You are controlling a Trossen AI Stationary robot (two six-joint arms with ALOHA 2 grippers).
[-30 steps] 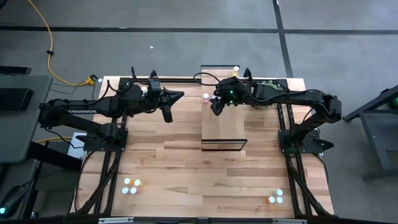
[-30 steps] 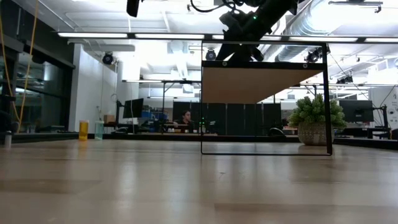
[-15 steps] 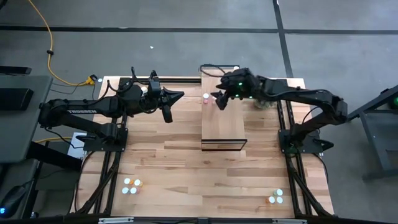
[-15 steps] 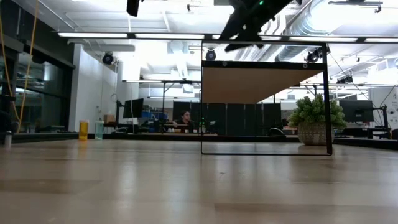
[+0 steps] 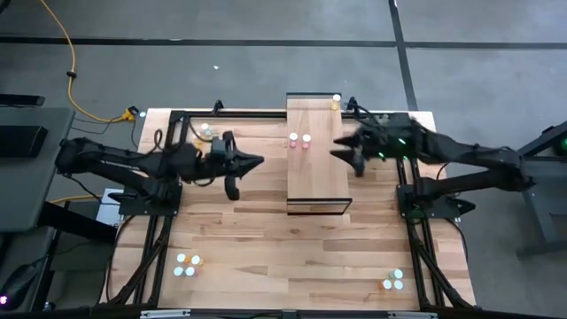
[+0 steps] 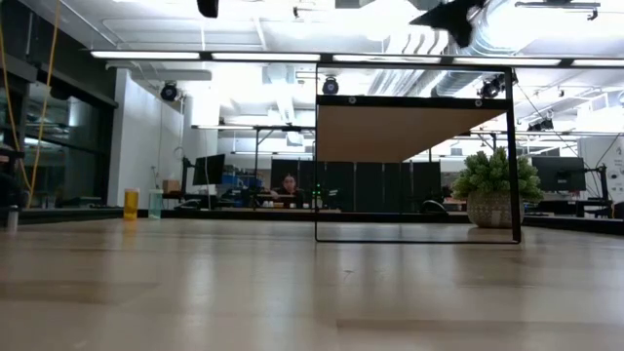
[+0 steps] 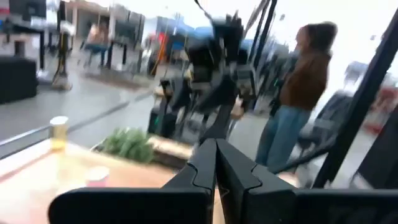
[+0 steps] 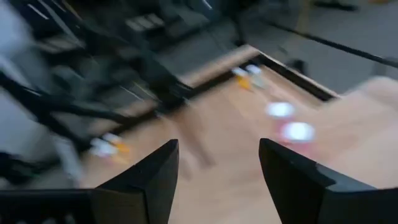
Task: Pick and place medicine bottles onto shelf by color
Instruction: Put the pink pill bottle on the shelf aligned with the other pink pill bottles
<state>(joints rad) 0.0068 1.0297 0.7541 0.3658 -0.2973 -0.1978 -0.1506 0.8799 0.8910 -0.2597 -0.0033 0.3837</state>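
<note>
- Your right gripper hangs just off the right edge of the shelf, above the table; its two dark fingers stand wide apart with nothing between them.
- Past those fingers, your right wrist view catches two pink bottles as blurred spots on the pale board.
- In the high view the same two pink bottles stand side by side on the shelf top, toward its far end, clear of the gripper.
- A yellow bottle sits alone at the shelf's far right corner.
- Your left gripper hovers over the table left of the shelf, tip pointing at it; the left wrist view shows the fingers pressed together, empty.
- More bottles wait on the wooden table: a small cluster near the front left corner, another cluster near the front right, and a few at the far left beside the left arm.
- From table height you see the shelf as a pale board in a dark frame, with a potted plant behind it.
- A person in a brown top stands in the room beyond, seen in the left wrist view.
- White lettering runs along the left arm, but you cannot read it here; no bottle label is legible.
</note>
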